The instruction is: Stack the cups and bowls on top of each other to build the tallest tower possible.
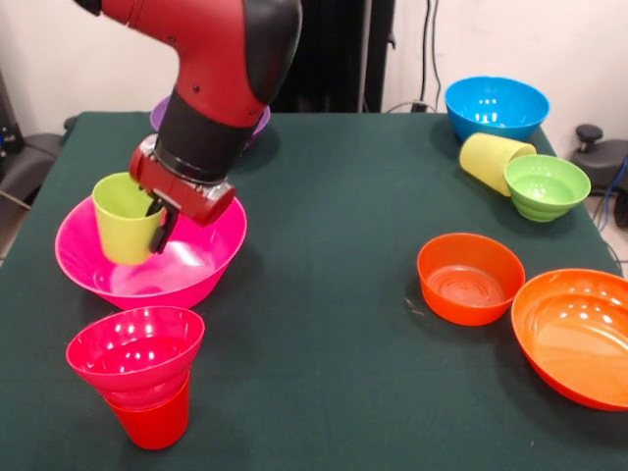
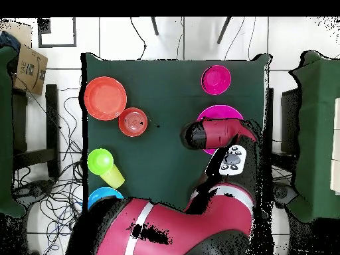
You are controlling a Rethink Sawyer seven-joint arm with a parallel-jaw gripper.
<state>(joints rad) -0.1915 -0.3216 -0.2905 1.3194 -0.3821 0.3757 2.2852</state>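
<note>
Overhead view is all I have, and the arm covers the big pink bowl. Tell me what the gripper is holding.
Observer: The gripper is clamped on the rim of a green cup, held upright and low inside the pink bowl.
Operator: Report what is under the small magenta bowl.
Observer: The magenta bowl sits in the mouth of an upright red cup.
Operator: Name anything else the arm hides from me.
Observer: A purple bowl stands behind the arm.
</note>
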